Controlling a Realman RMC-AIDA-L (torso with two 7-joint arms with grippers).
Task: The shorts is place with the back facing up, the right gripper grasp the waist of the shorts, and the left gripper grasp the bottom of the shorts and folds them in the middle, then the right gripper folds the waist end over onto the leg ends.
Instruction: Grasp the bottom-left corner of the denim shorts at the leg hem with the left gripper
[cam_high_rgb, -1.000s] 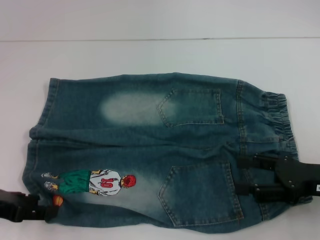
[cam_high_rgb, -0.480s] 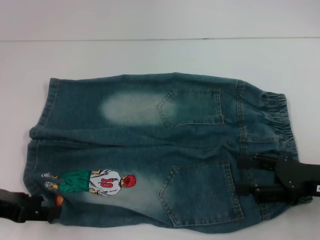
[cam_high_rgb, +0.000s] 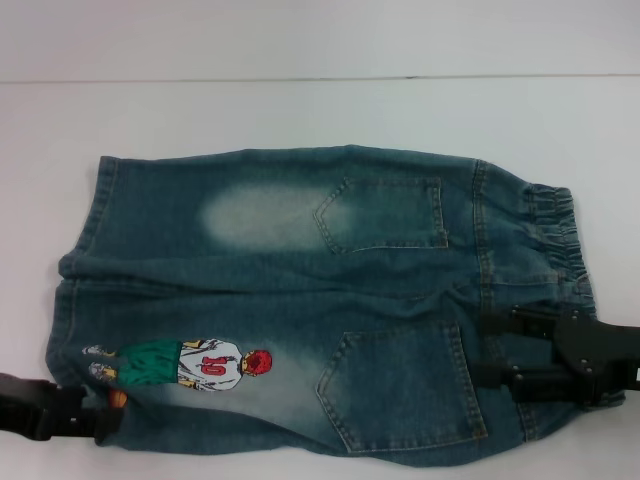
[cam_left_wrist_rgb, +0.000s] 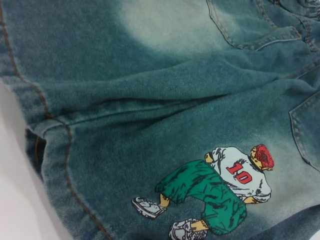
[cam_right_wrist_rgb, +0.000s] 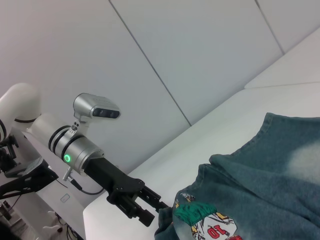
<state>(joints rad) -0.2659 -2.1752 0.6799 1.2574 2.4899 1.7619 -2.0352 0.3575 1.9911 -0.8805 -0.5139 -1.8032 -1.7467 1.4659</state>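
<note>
One pair of shorts (cam_high_rgb: 300, 300) lies flat on the white table (cam_high_rgb: 300, 110), back side up, filling the centre of my head view. Waist (cam_high_rgb: 560, 250) is at 3 o'clock, the 2 leg ends (cam_high_rgb: 75, 290) at 9 o'clock. I count 2 patch pockets: one (cam_high_rgb: 385, 215) toward 1 o'clock, one (cam_high_rgb: 400, 385) toward 5 o'clock. Also 2 pale bleached patches, one (cam_high_rgb: 255, 215) by the far pocket, the other around the print. 1 cartoon print (cam_high_rgb: 180, 365), no. 10, sits at approx 8 o'clock near the closer leg hem.

My right gripper (cam_high_rgb: 490, 350) is at 4 o'clock, over the waist end beside the near pocket. Its 2 fingers are spread apart, both hanging above the denim, not closed on anything.

My left gripper (cam_high_rgb: 108, 420) is at 8 o'clock, at the corner of the near leg hem, just below the print. In the right wrist view it (cam_right_wrist_rgb: 157, 206) meets the hem edge, w/ silver wrist and green light behind it; its fingers are apart, not pinched on cloth.

Left wrist view shows denim, the print (cam_left_wrist_rgb: 215, 192), hem stitching and some white table.
</note>
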